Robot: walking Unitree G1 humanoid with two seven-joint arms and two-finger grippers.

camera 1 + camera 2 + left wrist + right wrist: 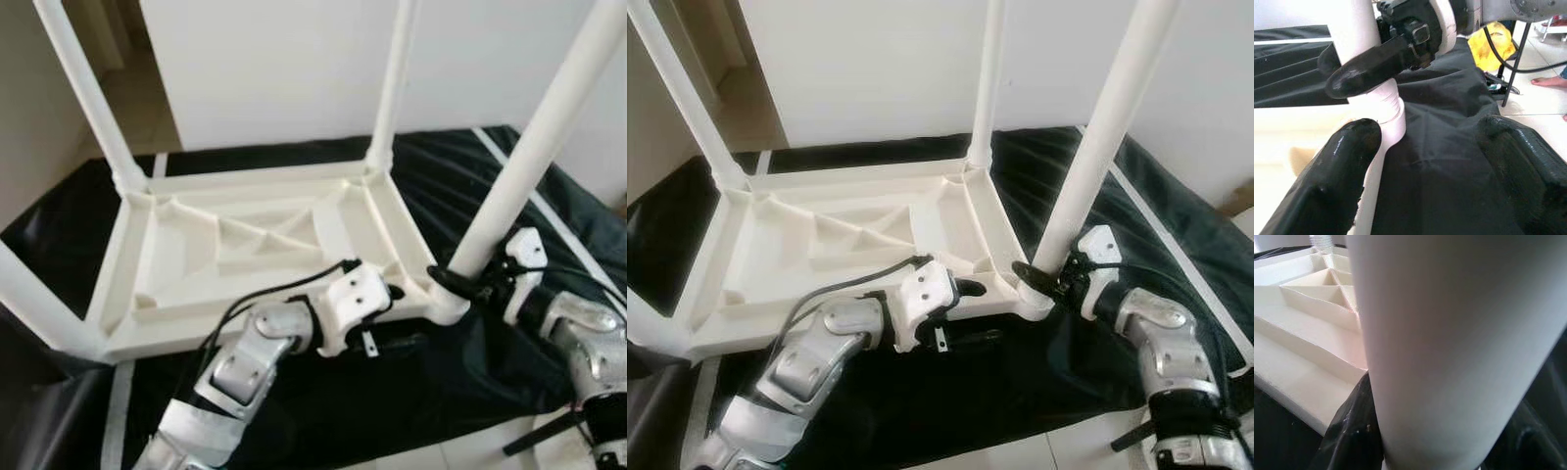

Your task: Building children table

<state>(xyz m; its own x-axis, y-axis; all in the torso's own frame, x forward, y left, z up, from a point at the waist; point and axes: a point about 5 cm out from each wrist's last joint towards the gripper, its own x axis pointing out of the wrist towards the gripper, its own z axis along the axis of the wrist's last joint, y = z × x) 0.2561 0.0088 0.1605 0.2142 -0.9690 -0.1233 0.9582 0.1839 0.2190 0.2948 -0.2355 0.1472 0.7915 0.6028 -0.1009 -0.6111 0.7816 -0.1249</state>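
Your right gripper (1046, 278) has its jaws clenched round the base of the near-right leg (534, 147), likely seating it in the upturned tabletop (265, 245) on the black cloth (1176, 225). Your left gripper (1425, 161) waits beside that corner, jaws released, probably steadying the frame.

A home interior, as far as we can read it. Plain white wall (294, 69) behind the upturned white plastic table (265, 245); to the robot's left of that table a doorway opening (147, 98) leads onto pale floor in another room. Black cloth (460, 176) with white stripes is spread under the table, over light glossy floor tiles (460, 455). In the left wrist view, beyond the cloth on the side away from the table, we note a person's bare foot (1550, 81) on the tiles, a yellow bag (1496, 46) and a thin black metal stand leg (1515, 58). Domestic, lived-in, not a lab.
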